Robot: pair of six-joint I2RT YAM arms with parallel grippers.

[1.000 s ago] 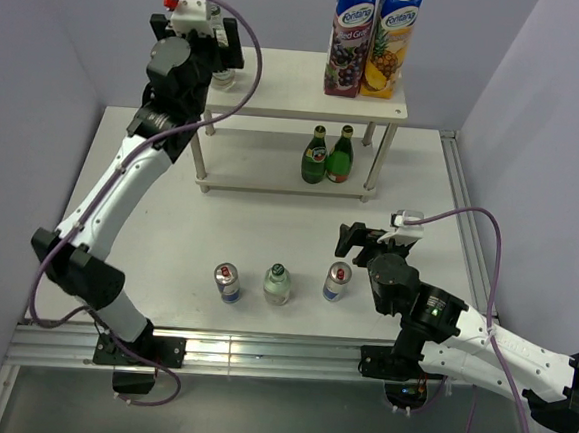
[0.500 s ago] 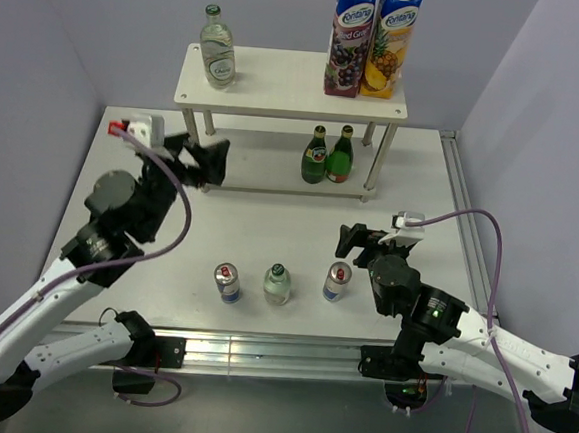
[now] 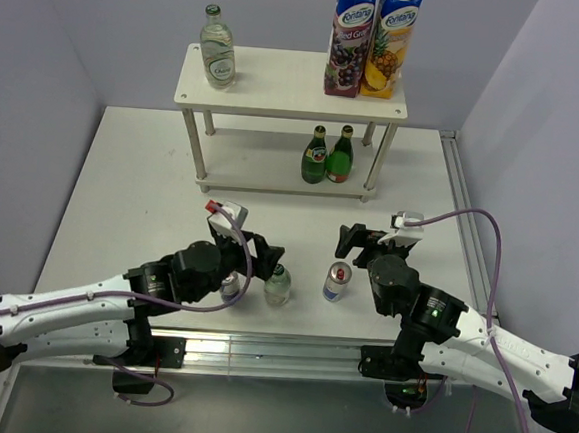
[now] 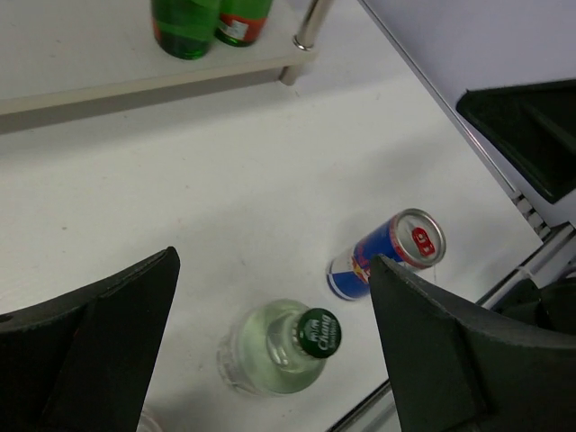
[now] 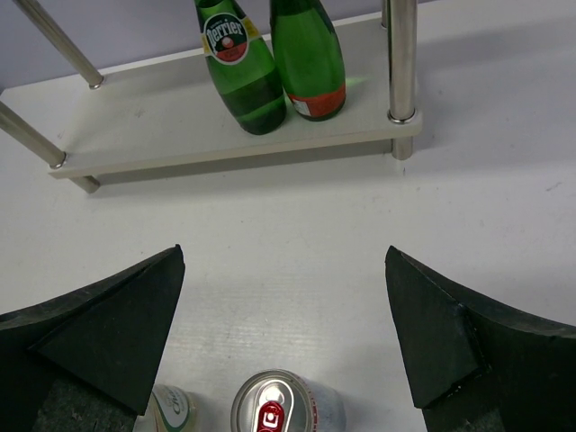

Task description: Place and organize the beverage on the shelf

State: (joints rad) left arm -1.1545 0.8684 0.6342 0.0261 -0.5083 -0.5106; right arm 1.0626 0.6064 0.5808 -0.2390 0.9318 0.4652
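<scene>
The cream-white shelf [image 3: 280,80] stands at the back. One clear bottle [image 3: 217,48] stands on its top board at the left. Two dark green bottles [image 3: 326,156] stand on the lower board; they also show in the right wrist view [image 5: 270,63]. On the table's front stand a can [image 3: 230,289], partly hidden by my left arm, a clear green-capped bottle [image 3: 277,284] and a second can [image 3: 337,279]. My left gripper [image 3: 257,253] is open and empty above that bottle [image 4: 286,346]. My right gripper [image 3: 361,240] is open and empty just behind the second can [image 5: 283,407].
Two tall juice cartons [image 3: 372,37] stand on the shelf's top board at the right. The table's metal front rail [image 3: 259,353] runs just before the drinks. Grey walls close in both sides.
My left arm has left the clear bottle on the shelf top and swung down to the front of the table, over the clear bottle there. The right arm has not moved.
</scene>
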